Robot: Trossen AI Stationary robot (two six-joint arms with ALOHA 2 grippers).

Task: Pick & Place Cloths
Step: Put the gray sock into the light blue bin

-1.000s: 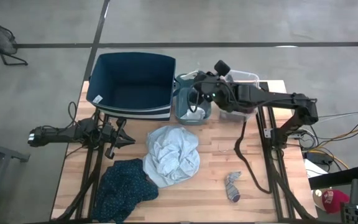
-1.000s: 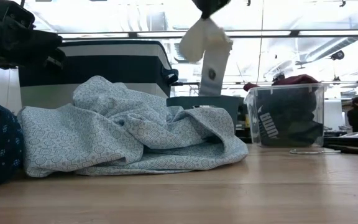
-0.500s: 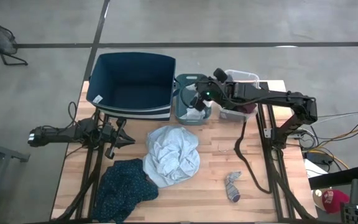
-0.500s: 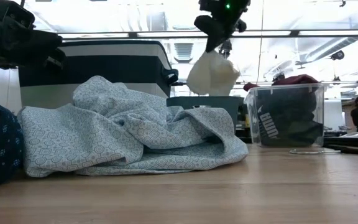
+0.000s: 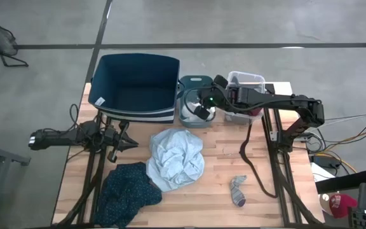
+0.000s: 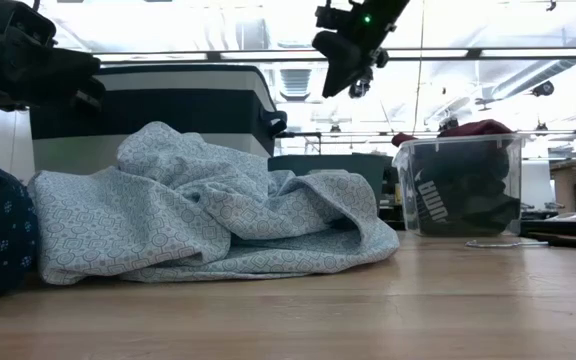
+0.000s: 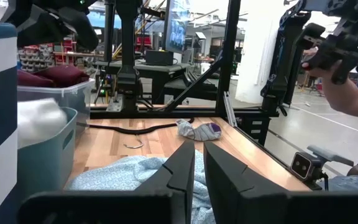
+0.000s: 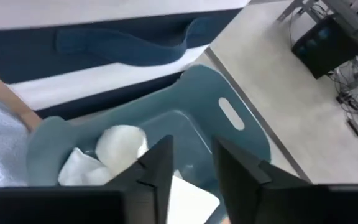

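Robotics lab — metal rigs [image 7: 232,56], cables [image 5: 354,133].

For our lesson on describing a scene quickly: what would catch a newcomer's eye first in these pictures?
The crumpled pale cloth in the middle of the table stands out most, with the dark patterned cloth beside it near the front edge. At the back, the right gripper hangs open above the teal bin, where white cloths lie inside.
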